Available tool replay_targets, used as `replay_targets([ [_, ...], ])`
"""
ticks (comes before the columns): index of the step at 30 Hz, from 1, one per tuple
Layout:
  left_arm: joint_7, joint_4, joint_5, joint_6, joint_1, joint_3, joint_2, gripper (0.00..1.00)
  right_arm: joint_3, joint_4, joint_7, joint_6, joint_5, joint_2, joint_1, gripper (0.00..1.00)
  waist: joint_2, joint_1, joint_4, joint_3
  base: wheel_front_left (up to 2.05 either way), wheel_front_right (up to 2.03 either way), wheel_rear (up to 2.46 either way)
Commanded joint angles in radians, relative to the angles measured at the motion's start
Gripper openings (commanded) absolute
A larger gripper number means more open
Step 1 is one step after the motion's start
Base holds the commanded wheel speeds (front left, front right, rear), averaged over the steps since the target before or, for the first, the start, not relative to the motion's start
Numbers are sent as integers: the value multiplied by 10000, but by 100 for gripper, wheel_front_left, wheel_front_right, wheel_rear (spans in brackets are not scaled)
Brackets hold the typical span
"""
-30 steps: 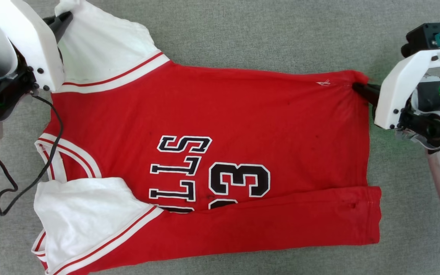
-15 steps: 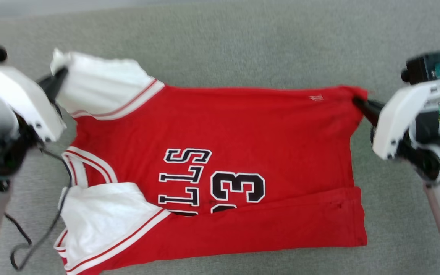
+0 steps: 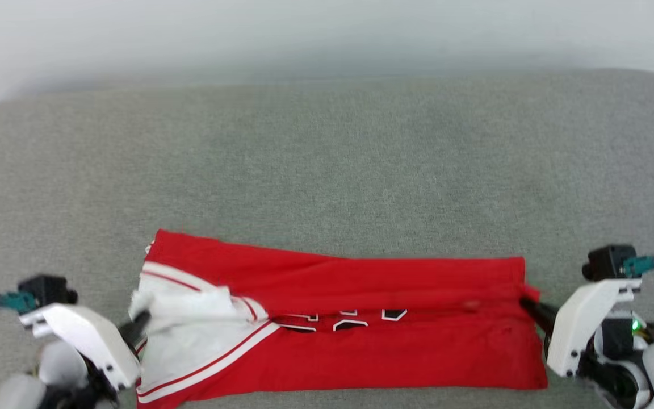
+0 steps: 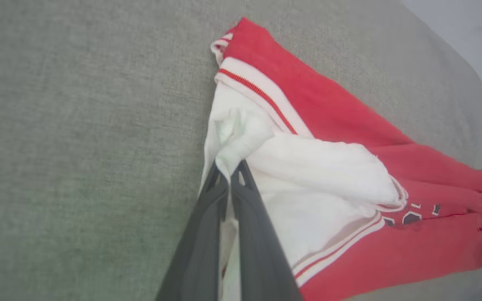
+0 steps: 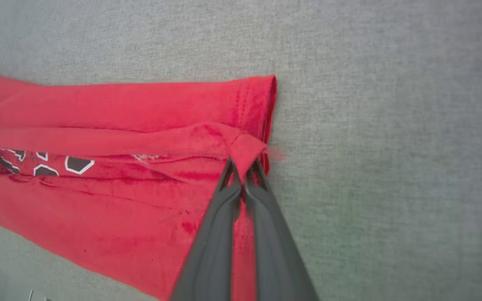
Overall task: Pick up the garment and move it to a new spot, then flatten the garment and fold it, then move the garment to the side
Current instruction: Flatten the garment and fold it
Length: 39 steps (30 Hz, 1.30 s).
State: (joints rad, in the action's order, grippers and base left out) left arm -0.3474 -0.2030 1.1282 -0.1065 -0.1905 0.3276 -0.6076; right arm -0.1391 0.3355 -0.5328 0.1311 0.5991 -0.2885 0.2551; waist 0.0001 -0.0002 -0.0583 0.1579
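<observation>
While both jaws pinch cloth: left gripper on sleeve, right gripper on hem corner. Garment part-folded; best to lay both ends down together, edges aligned.

1x shirt, red w/ white trim. 2x grippers: left gripper, right gripper. 1x grey fabric surface. 2x teal plugs.

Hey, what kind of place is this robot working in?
Likely an indoor garment-folding station, though that's a guess: a wide grey fabric-covered surface with a rounded corner, a plain pale wall behind it, and one red garment laid out on it.
</observation>
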Motion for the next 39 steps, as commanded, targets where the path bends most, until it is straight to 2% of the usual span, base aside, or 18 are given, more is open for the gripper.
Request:
replay_targets([
  [1,84,-87,71,-29,312,64,115,0,23,90,97,-7,58,-9,-321,0,-1,2,61,-126,0,0,0],
  [3,173,-210,230,-57,656,107,389,1,106,249,278,-7,39,15,-589,45,-1,2,75,-154,0,0,0],
  [4,243,-335,285,-67,775,102,510,73,110,349,370,-8,-29,33,-726,100,-1,2,79,-162,0,0,0],
  [5,344,-492,221,-45,850,144,567,100,132,417,475,-8,-10,120,-814,100,-1,2,76,-176,0,0,0],
  [11,1664,-971,-161,176,764,105,1202,100,95,200,1062,-8,-34,171,-1308,100,-1,2,-69,-326,0,0,0],
  [14,2627,-764,-592,163,594,8,1397,100,237,-380,1381,-5,-70,86,-1411,100,-1,2,-180,-481,0,0,0],
  [18,3741,-301,-1318,-65,496,-14,1461,100,716,-1147,1324,-5,-157,-18,-1603,100,-1,2,-298,-731,0,0,0],
  [25,5286,406,-2657,-428,150,246,1656,100,1563,-2083,-33,-5,-472,-276,-1418,100,-1,2,-165,-942,0,0,0],
  [28,5744,699,-3310,-757,4,334,1812,100,1821,-2262,-866,-5,-623,-261,-1362,100,-1,2,13,-931,0,0,0],
  [33,6069,1292,-4420,-1158,-17,430,2032,100,2149,-2131,-2089,-5,-863,70,-1443,100,-1,2,467,-825,0,0,0],
  [39,6123,1924,-5378,-1517,205,489,2175,100,2217,-1417,-2571,-5,-979,569,-1365,100,-1,2,910,-549,0,0,0],
])
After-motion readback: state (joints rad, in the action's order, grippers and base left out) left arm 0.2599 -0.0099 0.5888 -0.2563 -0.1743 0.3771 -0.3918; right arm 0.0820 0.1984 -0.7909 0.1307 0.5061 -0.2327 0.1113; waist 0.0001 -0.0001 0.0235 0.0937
